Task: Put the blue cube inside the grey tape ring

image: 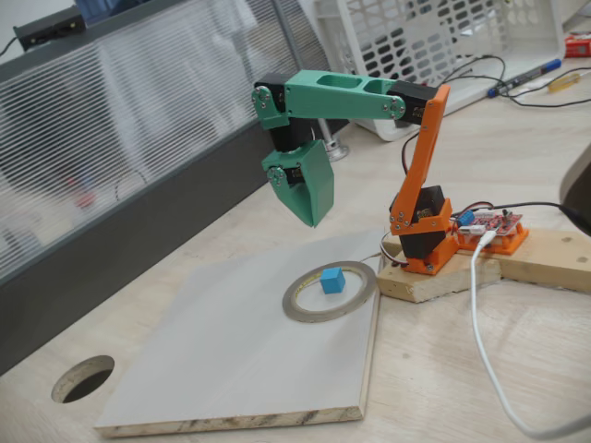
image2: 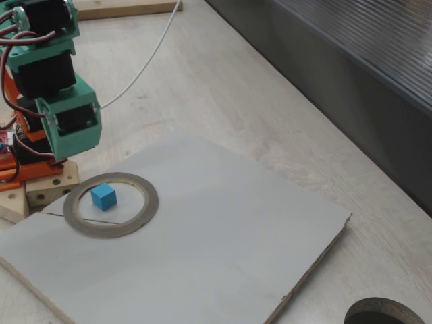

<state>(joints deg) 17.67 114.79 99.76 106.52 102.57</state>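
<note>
The blue cube [image: 332, 281] [image2: 103, 196] sits inside the grey tape ring [image: 304, 310] [image2: 136, 223], toward the 12 o'clock side of the opening in both fixed views. The ring lies flat on a pale board [image: 222, 360] [image2: 223, 250] on the tabletop [image: 443, 369] [image2: 223, 101]. The green end effector [image: 312, 218] [image2: 71, 150] hangs in the air above the ring, at about 11 o'clock from the cube. It holds nothing. It is all but closed.
</note>
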